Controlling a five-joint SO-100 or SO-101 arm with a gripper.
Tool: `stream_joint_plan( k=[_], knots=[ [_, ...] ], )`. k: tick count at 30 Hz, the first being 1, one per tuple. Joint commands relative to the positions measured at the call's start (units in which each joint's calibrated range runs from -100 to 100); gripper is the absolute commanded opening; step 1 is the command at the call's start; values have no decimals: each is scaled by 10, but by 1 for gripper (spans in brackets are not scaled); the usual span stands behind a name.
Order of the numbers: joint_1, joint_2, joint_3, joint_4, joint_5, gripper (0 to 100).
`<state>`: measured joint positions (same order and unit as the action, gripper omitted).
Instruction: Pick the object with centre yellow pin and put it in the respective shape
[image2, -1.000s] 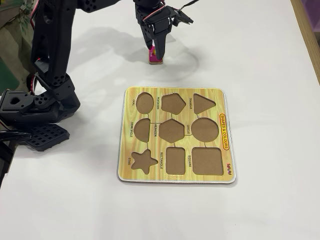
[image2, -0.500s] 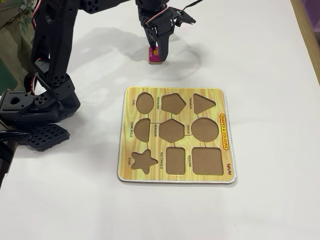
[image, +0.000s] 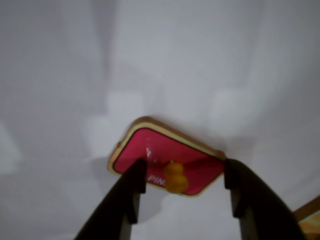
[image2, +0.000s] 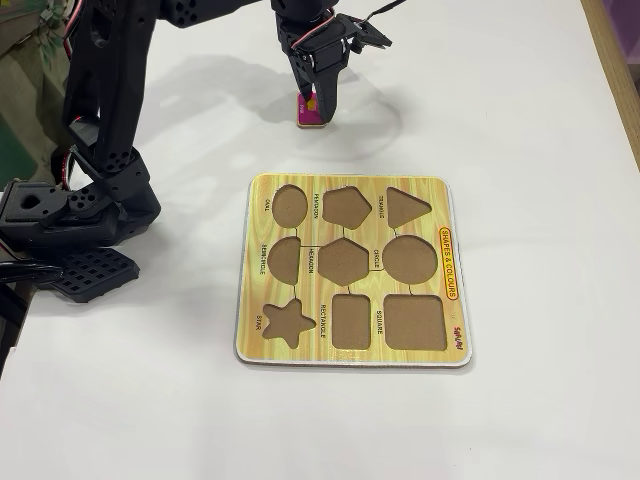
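The object with centre yellow pin (image: 192, 167) is a flat magenta-pink piece with a pale wooden edge, lying on the white table. Its yellow knob (image: 175, 176) stands between my gripper's (image: 184, 167) two dark fingers, with a gap on each side, so the gripper is open. In the fixed view the gripper (image2: 312, 104) points down over the pink piece (image2: 309, 121) beyond the far edge of the puzzle board (image2: 444, 190). The board's rectangle recess (image2: 352, 322) lies in its near row and is empty.
The board also has recesses for oval, pentagon, triangle, semicircle, hexagon, circle, star and square, all empty. The arm's black base (image2: 70, 215) stands at the left. A wooden table edge (image2: 612, 60) runs along the right.
The gripper has barely moved and is still around the pink piece. The piece and the board have not moved.
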<state>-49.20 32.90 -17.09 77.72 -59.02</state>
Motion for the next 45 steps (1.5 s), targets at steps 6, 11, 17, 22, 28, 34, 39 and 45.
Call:
stream_joint_plan(
  k=[6,11,17,22,28,34,39,45],
  knots=[
    [-1,0,-18,-5,2,7],
    [-3,16,-18,0,2,5],
    [-1,15,-15,5,3,2],
    [0,10,25,5,3,1],
    [4,-19,38,5,3,1],
    [35,-74,63,5,3,1],
    [74,-119,84,5,3,1],
    [152,-170,85,5,3,1]
  ],
)
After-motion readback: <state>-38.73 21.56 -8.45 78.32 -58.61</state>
